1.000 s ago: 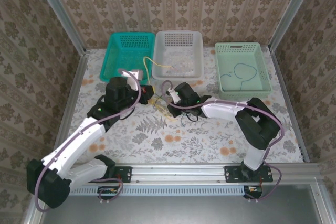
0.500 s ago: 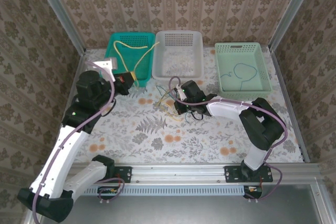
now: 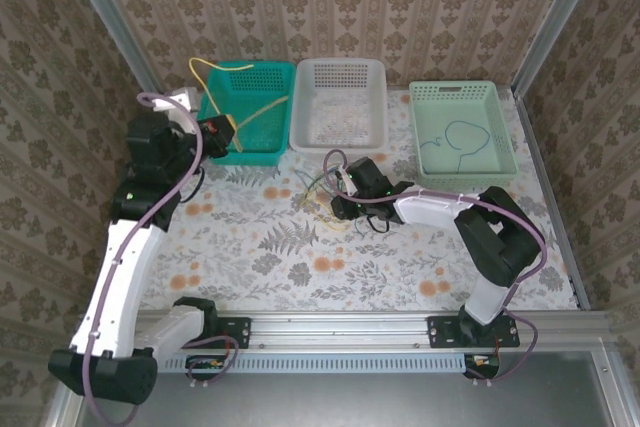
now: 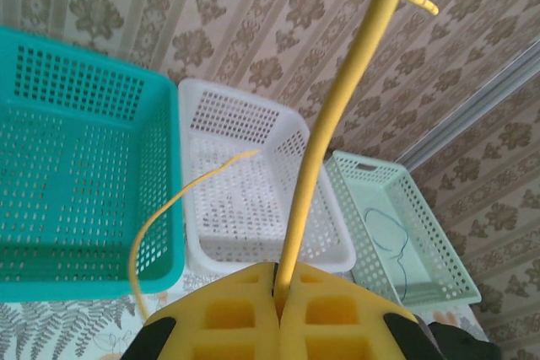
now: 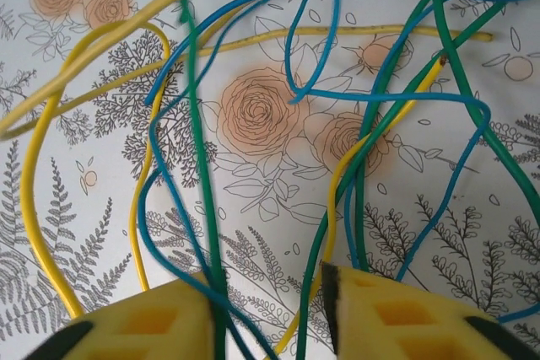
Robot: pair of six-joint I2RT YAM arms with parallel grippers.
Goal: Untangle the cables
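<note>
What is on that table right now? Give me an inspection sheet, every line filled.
Surface: floral-print table, three baskets along its far edge.
Job's things: yellow cable looping above the teal basket; tangle of yellow, green and blue cables on the table; dark blue cable in the pale green basket; white basket between them.
Clutter: nothing seen.
Grippers: left gripper shut on the yellow cable; right gripper open, green and blue strands between its fingers.
Cables: purple-grey harness along both arms.
Surroundings: patterned wallpaper walls, metal frame posts.
</note>
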